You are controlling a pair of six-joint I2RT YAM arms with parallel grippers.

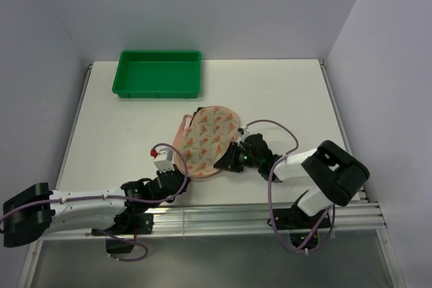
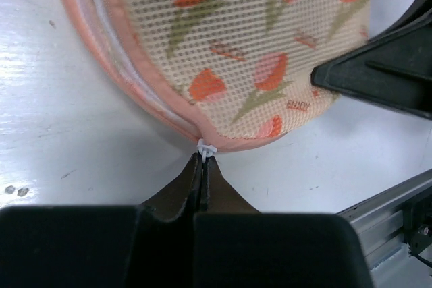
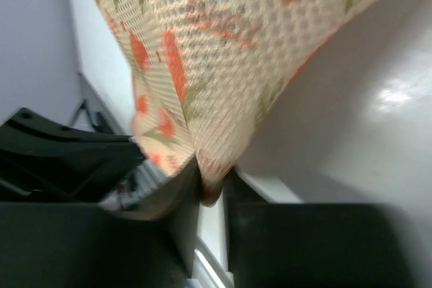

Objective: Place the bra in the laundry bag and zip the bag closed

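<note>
The pink bag [image 1: 209, 141] lies in the middle of the table [image 1: 290, 92]. Its long way runs from near left to far right. The left gripper [image 2: 204, 161] pinches the little white zipper pull [image 2: 206, 147] at the bag's near end. The right gripper [image 3: 210, 183] pinches the cloth at the bag's near right edge.

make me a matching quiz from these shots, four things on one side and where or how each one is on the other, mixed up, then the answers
Things:
1. tray
2. laundry bag
3. left gripper
4. right gripper

Places or states:
a. pinching a fold of the bag's mesh fabric
b. green, at the far left of the table
c. shut on the small white zipper pull
d. pink and flowered, lying between the two grippers

Pairs: 1-b, 2-d, 3-c, 4-a
</note>
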